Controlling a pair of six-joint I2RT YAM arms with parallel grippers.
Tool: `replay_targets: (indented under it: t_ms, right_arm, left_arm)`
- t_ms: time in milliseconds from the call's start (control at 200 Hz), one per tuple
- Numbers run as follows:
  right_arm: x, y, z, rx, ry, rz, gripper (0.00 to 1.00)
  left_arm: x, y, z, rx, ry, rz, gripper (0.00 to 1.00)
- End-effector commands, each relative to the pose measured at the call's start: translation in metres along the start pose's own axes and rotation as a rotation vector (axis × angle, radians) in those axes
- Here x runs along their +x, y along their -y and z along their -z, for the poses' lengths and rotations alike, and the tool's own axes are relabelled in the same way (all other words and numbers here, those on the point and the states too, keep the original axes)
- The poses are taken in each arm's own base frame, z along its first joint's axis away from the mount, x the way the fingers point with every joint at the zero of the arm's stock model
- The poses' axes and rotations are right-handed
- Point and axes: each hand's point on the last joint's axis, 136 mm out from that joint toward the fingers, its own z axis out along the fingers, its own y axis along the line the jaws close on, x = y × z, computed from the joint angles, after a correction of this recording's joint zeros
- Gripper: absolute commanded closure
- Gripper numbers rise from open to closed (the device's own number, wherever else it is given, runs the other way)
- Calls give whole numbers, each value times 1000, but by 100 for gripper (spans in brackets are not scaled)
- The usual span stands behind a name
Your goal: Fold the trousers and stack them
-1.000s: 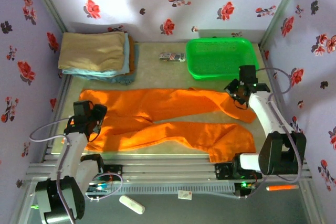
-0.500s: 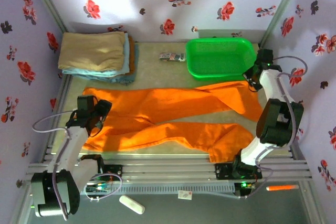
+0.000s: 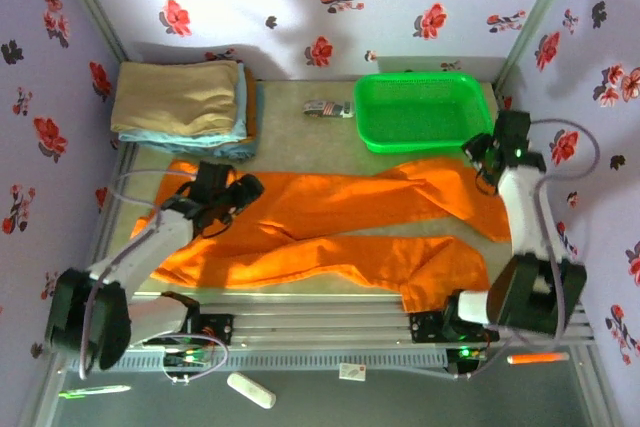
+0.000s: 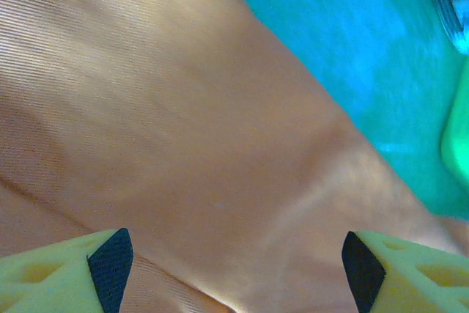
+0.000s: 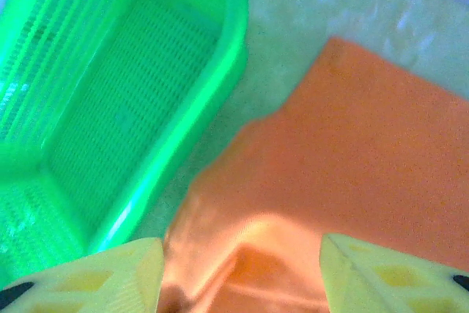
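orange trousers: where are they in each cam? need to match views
Top external: trousers spread across the middle, legs running right toward the green basket.
Left wrist: trousers cover the frame from upper left to bottom.
Right wrist: trousers in the right and lower part, a leg end beside the basket.
Shared landmark: the green basket, upper left in the right wrist view, upper right in the top view.

Green basket [image 5: 212, 100] sits upper left. Orange trousers [image 5: 352, 166] cover centre to right, bunched at bottom edge between the right gripper [image 5: 238, 276] fingers, jaws apart.
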Motion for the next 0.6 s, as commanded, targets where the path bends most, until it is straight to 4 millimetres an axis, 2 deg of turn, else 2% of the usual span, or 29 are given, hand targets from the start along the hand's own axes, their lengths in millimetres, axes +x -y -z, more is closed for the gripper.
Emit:
replay_targets:
  t_ms: [0,95,155,270,385,595]
  right_arm:
    - [49,25,-10,1,-97,-11,45]
    - [94,38,-16,-7,-227,16,48]
    - [120,39,-21,-27,-299,36,53]
    - [155,38,-34,-34,-391,65,58]
    - [171,35,-54,-21,-460,67,57]
    - [170,24,-85,-4,-494,46,54]
  left_arm:
    - [16,36,-20,10,-14,-202,23]
    - [47,62,-42,28,-76,-325,29]
    - [65,70,-55,25,-111,-377,32]
    - [82,60,-77,-24,-151,-386,36]
    - [86,41,-84,-80,-150,-384,35]
    - [89,21,-87,-134,-160,-389,33]
